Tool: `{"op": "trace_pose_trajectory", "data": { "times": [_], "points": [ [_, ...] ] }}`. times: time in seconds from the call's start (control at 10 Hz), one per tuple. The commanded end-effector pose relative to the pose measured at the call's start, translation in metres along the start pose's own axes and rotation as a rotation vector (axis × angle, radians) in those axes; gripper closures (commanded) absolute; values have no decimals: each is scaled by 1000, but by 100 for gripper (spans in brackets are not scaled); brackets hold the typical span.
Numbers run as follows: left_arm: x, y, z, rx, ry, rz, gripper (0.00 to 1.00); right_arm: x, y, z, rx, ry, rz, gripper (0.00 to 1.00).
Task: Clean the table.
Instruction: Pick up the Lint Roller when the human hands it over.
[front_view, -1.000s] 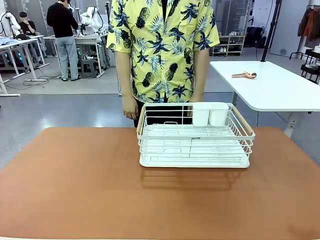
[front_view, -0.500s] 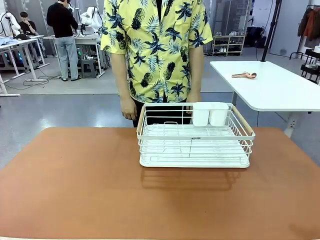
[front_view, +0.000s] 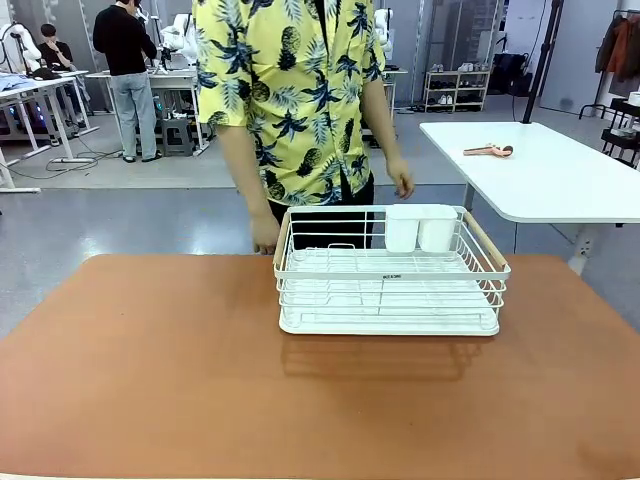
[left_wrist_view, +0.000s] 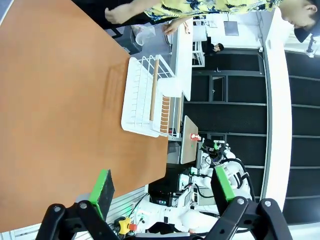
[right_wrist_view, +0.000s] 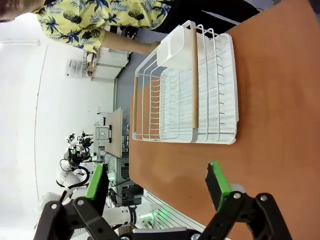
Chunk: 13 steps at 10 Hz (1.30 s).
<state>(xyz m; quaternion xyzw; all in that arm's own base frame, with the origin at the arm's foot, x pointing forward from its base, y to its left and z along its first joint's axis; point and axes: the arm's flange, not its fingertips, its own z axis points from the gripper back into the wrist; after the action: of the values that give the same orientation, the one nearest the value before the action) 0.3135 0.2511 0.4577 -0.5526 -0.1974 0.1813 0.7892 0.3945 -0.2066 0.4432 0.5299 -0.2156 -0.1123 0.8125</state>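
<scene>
The reddish-brown table (front_view: 150, 380) spans the front view, also seen in the left wrist view as table (left_wrist_view: 50, 100) and in the right wrist view as table (right_wrist_view: 280, 100). A white wire dish rack (front_view: 390, 275) stands at its far middle. My left gripper (left_wrist_view: 162, 187) hangs open above the table's near side, nothing between its green pads. My right gripper (right_wrist_view: 157, 182) is open too, high over the table, the rack (right_wrist_view: 185, 85) ahead of it. A person in a yellow patterned shirt (front_view: 290, 100) stands behind the rack, one hand (front_view: 265, 238) by its left corner.
Two white cups (front_view: 420, 228) sit in the rack's back right corner. A white-topped table (front_view: 540, 170) with a small wooden tool (front_view: 488, 150) stands at the right. Other people and workbenches are far off at the back left.
The person has turned and shifted to the left; the right-hand arm has lifted off the rack's back edge. The rack and both grippers have not moved.
</scene>
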Motion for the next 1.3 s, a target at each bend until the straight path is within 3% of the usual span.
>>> {"op": "trace_pose_trajectory", "data": {
  "times": [0.0,1.2],
  "points": [
    [-1,0,3,-20,1,-11,0,1,1,0,16,-7,9,0],
    [-1,0,3,-20,1,-11,0,1,1,0,16,-7,9,0]
  ]
}}
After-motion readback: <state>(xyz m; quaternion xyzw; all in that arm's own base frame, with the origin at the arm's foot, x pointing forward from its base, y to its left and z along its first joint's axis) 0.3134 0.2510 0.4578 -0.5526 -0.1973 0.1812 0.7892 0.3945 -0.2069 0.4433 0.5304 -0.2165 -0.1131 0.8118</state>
